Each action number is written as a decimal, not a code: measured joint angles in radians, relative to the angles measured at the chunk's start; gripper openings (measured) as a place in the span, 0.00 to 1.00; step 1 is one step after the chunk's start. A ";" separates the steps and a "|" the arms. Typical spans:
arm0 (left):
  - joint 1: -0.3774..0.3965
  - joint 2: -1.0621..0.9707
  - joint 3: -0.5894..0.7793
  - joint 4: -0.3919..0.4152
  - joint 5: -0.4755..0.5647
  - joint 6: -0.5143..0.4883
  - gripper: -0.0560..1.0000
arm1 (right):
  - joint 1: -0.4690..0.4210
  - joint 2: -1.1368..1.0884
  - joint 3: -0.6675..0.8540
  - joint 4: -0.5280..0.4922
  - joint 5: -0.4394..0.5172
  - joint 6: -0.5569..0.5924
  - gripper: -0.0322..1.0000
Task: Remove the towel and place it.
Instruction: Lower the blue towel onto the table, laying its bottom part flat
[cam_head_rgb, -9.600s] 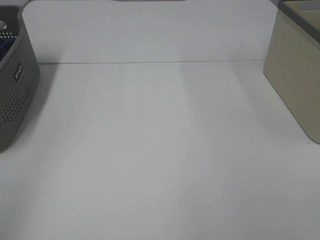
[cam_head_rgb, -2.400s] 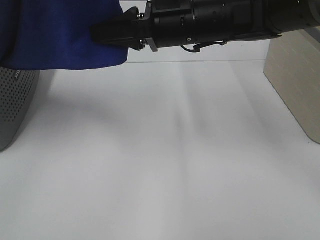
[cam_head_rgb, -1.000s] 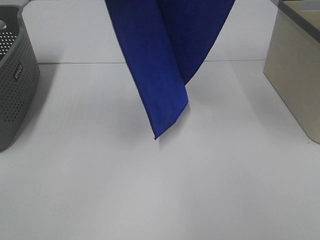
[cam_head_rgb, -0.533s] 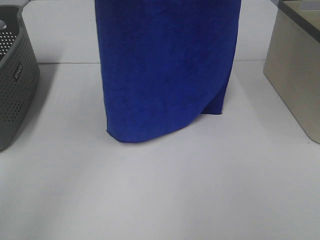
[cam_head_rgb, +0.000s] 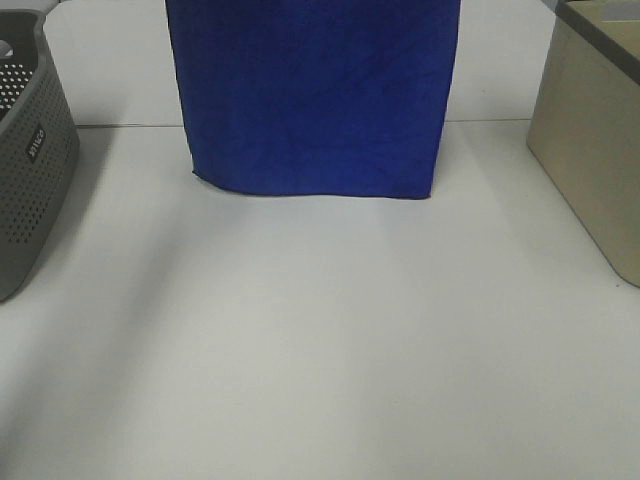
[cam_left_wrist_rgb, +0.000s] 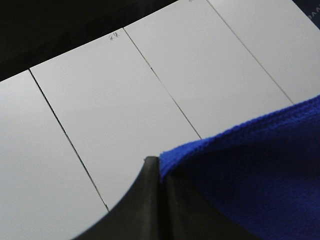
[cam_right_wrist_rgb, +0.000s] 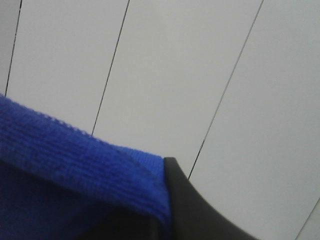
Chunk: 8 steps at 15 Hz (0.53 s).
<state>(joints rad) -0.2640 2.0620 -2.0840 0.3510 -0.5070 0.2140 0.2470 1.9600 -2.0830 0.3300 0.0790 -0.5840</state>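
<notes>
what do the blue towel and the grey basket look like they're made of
The towel: soft plush fabric, likely microfibre, matte; a fuzzy looped pile shows along its edge. The grey basket: probably moulded plastic, matte, with regular rows of small holes.
</notes>
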 joint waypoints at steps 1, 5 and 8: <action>0.002 0.038 -0.056 0.000 0.015 0.000 0.05 | 0.000 0.033 -0.047 0.000 0.000 0.000 0.05; 0.006 0.287 -0.442 0.007 0.178 -0.018 0.05 | -0.015 0.178 -0.253 0.003 0.011 0.001 0.05; 0.006 0.296 -0.458 0.008 0.203 -0.053 0.05 | -0.027 0.184 -0.255 0.010 0.069 0.001 0.05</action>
<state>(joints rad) -0.2580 2.3580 -2.5420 0.3590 -0.3040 0.1610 0.2200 2.1440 -2.3380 0.3400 0.1480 -0.5830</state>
